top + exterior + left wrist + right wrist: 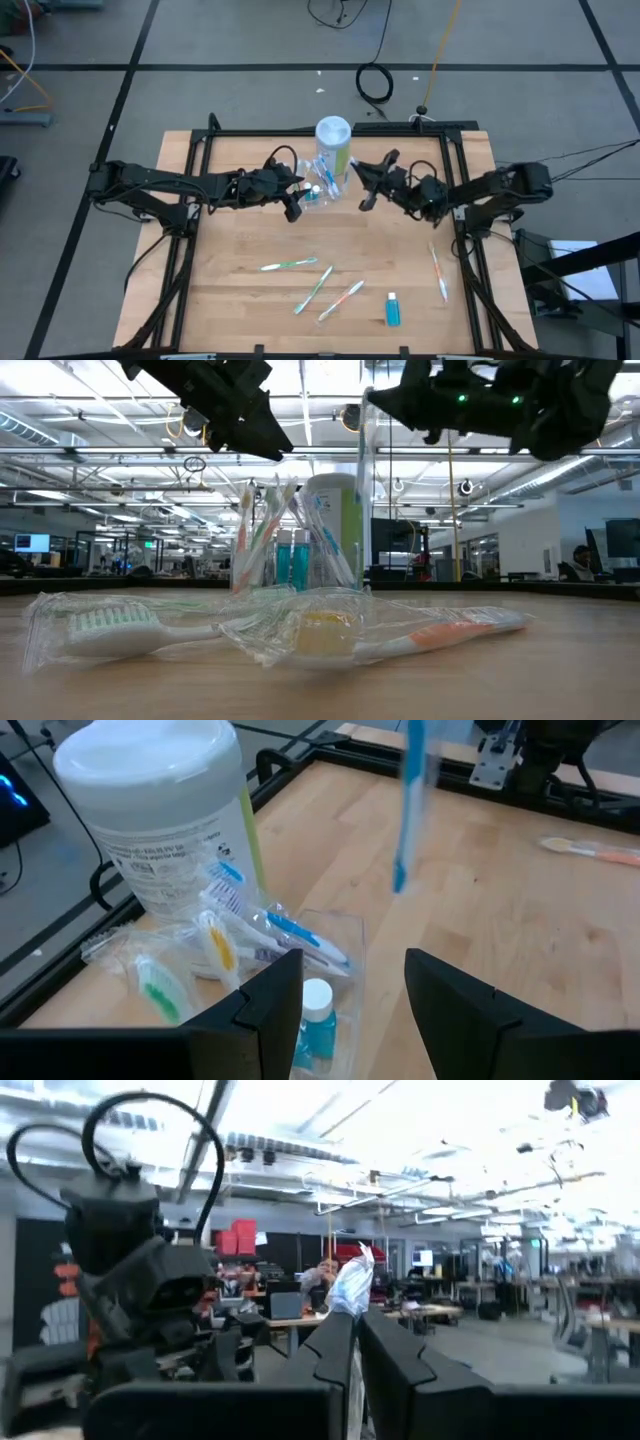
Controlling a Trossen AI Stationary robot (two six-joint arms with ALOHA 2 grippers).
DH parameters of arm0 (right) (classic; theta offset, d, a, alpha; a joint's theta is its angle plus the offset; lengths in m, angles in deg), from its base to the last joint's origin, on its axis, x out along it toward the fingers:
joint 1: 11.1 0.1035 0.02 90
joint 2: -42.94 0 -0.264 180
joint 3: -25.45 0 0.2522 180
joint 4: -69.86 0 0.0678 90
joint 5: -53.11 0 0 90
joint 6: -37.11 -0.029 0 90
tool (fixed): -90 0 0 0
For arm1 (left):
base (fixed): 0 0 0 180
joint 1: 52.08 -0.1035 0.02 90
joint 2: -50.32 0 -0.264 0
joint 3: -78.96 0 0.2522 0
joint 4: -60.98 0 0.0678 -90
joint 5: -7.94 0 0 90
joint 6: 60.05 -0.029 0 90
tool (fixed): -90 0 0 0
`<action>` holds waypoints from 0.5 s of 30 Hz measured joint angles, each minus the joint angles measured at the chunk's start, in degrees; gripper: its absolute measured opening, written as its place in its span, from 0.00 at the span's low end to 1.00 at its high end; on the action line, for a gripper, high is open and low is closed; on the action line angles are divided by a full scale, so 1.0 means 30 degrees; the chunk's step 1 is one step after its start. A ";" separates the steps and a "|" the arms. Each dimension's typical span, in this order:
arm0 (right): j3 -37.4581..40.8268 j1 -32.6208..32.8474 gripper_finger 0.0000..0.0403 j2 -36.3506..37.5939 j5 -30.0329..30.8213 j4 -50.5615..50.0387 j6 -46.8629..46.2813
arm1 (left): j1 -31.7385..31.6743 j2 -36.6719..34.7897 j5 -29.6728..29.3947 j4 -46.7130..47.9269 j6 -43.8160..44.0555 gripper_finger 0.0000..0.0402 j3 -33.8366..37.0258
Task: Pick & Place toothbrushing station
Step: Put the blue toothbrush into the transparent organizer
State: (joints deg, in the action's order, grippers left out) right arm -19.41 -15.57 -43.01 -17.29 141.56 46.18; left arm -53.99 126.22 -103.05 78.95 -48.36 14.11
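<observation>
A small clear cup [318,192] stands on the table in front of a white canister. It holds blue tubes [316,1020] and several wrapped toothbrushes [290,932]. My left gripper [294,206] is open and empty, just left of and above the cup [345,935]. My right gripper [360,182] is right of the cup, raised, and shut on a wrapped blue toothbrush [408,810] that hangs upright. Three wrapped toothbrushes [313,290], a blue tube [392,310] and an orange-handled toothbrush [438,272] lie flat on the table's near half. My right gripper pinches the blue toothbrush near the upper end of its clear wrapper [352,1285] between its two fingers. The fingers lie about level, pointing toward the table's left, across the brush. The brush hangs straight down below them [365,490], its lower end [398,885] clear of the table.
A white wipes canister with a green label [333,140] stands right behind the cup. A black frame [330,130] runs around the wooden table. Two wrapped toothbrushes [300,630] lie close before the low camera. There is bare wood between the cup and the near toothbrushes.
</observation>
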 joint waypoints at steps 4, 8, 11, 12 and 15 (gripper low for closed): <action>-0.1457 -0.0860 0.02 -0.1849 -0.1143 -0.0023 0.0419 | 0.0000 0.0000 0.0000 0.0108 0.0138 0.45 0.0000; -0.2246 -0.1344 0.02 -0.3583 -0.1088 -0.0591 0.0434 | 0.0000 0.0000 0.0000 0.0111 0.0165 0.45 0.0000; -0.2264 -0.1659 0.02 -0.4653 -0.0961 -0.0704 0.0197 | 0.0007 0.0000 0.0022 0.0265 0.0270 0.45 0.0000; -0.2257 -0.1723 0.02 -0.4971 -0.0793 -0.0783 -0.0018 | 0.0000 0.0000 0.0017 0.0306 0.0268 0.45 0.0000; -0.2257 -0.1750 0.02 -0.5862 -0.0043 -0.1169 -0.1146 | 0.0000 0.0000 0.0022 0.0430 0.0204 0.45 0.0000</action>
State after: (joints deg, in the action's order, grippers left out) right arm -26.18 -20.82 -60.60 -17.42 138.06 42.74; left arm -53.99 126.22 -102.99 80.24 -47.75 14.11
